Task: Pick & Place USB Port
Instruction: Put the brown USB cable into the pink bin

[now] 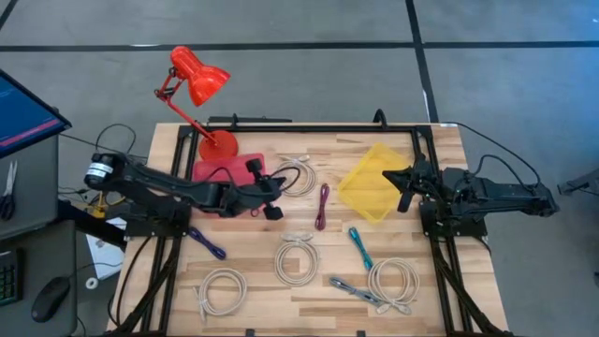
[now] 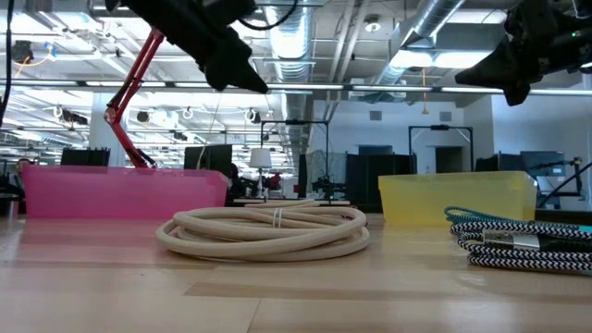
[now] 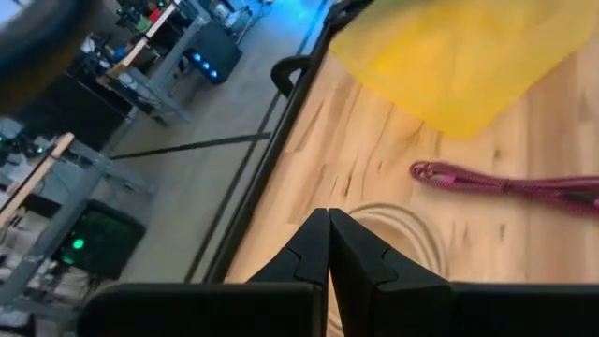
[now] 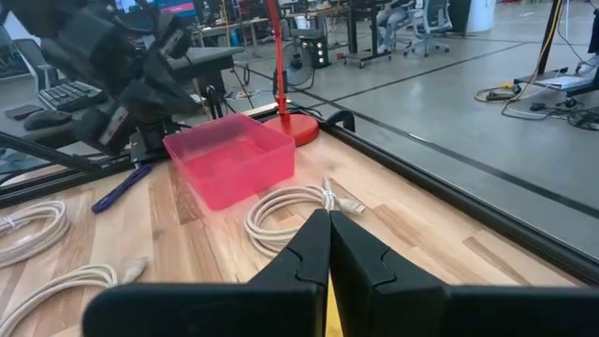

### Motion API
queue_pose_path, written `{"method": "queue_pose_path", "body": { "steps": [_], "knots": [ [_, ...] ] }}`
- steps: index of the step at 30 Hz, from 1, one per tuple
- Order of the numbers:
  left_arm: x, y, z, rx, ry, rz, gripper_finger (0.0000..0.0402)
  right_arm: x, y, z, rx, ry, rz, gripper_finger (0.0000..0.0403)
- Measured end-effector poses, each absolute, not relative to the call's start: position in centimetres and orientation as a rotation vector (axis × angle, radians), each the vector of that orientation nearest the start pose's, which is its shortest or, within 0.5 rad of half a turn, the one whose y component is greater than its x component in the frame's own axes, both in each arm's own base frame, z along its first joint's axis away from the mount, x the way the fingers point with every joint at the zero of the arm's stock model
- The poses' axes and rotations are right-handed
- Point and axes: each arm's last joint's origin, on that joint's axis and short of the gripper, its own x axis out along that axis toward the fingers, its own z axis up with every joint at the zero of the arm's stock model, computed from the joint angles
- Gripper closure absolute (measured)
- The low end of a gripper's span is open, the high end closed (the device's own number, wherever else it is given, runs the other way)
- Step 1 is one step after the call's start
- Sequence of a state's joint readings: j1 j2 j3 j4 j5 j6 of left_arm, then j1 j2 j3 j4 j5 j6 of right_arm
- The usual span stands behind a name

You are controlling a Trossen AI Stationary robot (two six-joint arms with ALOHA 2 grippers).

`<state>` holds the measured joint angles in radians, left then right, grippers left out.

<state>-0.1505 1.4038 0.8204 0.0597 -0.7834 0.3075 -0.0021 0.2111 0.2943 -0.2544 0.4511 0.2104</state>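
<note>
Several coiled USB cables lie flat on the wooden table: a cream one (image 1: 298, 176) beside the pink bin (image 1: 225, 171), a magenta one (image 1: 322, 206), another cream coil (image 1: 298, 257), a teal one (image 1: 360, 248) and a black-and-white braided one (image 1: 356, 292). My left gripper (image 1: 273, 194) hovers shut at the pink bin's right corner, raised off the table (image 2: 252, 79). In its wrist view the cream cable (image 3: 404, 225) and magenta cable (image 3: 505, 183) lie ahead. My right gripper (image 1: 404, 183) hangs shut over the yellow bin (image 1: 374, 183), empty (image 4: 328, 220).
A red desk lamp (image 1: 198, 80) stands at the far left corner behind the pink bin. More cream coils (image 1: 393, 281) (image 1: 222, 290) and a purple cable (image 1: 206, 241) lie toward the near edge. Black frame rails (image 1: 318, 126) border the table.
</note>
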Motion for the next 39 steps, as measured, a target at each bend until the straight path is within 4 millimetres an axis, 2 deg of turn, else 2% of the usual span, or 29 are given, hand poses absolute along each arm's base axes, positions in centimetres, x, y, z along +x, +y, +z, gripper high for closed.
{"method": "queue_pose_path", "body": {
  "steps": [3,8,17,24,30,39],
  "knots": [
    [29.4,-1.8,22.5,0.533,0.615,0.517,0.0394,9.3,-1.3,22.3,0.168,0.12,-0.468,0.0403],
    [30.2,-0.9,21.1,0.442,0.643,0.419,0.0394,9.3,-1.3,22.3,0.168,0.12,-0.468,0.0403],
    [30.9,1.6,19.2,0.33,0.703,0.405,0.0387,9.3,-1.3,22.3,0.168,0.12,-0.468,0.0403],
    [31.3,3.1,18.8,0.216,0.685,0.32,0.0325,9.3,-1.3,22.3,0.167,0.121,-0.467,0.0403],
    [31.6,2.9,18.2,0.196,0.686,0.251,0.027,9.3,-1.3,22.2,0.163,0.129,-0.468,0.0403],
    [32.4,3.1,15.3,0.213,0.767,0.268,0.0258,9.3,-1.3,22.1,0.159,0.147,-0.473,0.0403]
  ]
}}
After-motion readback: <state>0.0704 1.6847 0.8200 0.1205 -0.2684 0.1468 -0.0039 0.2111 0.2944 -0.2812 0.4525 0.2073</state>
